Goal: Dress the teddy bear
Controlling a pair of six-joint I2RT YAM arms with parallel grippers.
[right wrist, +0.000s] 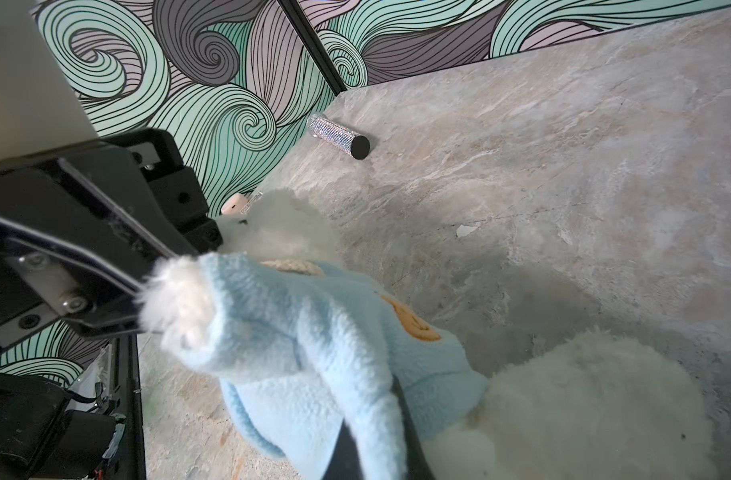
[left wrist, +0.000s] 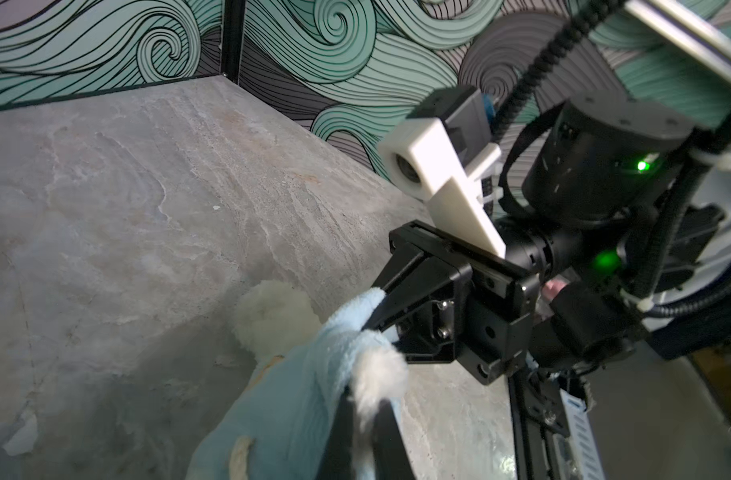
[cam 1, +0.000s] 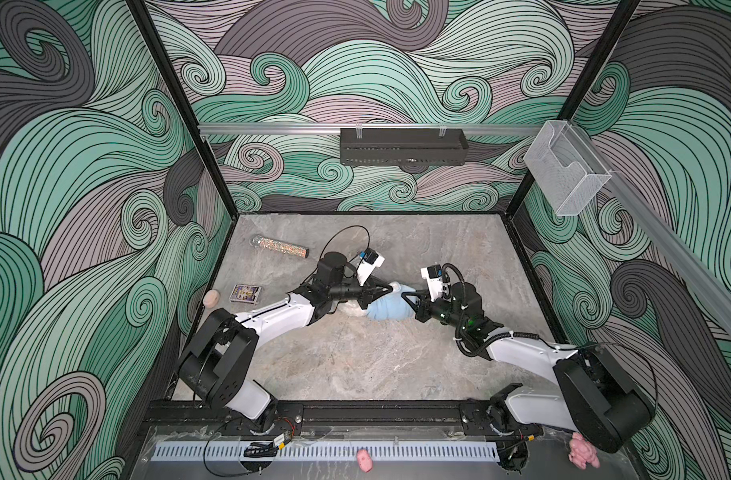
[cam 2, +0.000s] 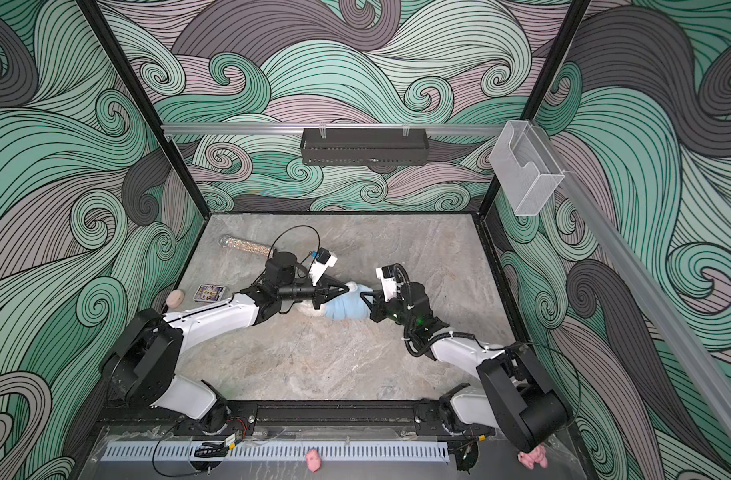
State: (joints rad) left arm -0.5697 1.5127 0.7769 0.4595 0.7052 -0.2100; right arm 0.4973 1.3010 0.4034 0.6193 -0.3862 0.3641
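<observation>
The fluffy white teddy bear (right wrist: pixel 584 395) lies at the centre of the grey, marbled, stone-look surface (cam 1: pixel 355 365), near the middle of both top views. It wears a light blue fleece jumper (cam 1: pixel 386 311) with an orange patch on it. One white paw (left wrist: pixel 380 374) pokes out of the end of a sleeve.

The left claw (left wrist: pixel 366 401) reaches in from the left of the frame and is clamped tight on that paw, its fur bunched between the black fingers (left wrist: pixel 339 436). The right claw (right wrist: pixel 376 415) comes from the right and is pinched narrow on the blue sleeve fabric just beside the paw, so the two tips nearly meet above the bear.

A glittery silver cylinder (cam 1: pixel 280 246) lies on its side at the surface's upper left. A small printed card box (cam 1: pixel 245 293) and a round peach-coloured object (cam 1: pixel 211 298) sit near the left wall. Two small pink plush toys (cam 1: pixel 364 459) (cam 1: pixel 582 455) lie at the bottom edge, off the surface.
</observation>
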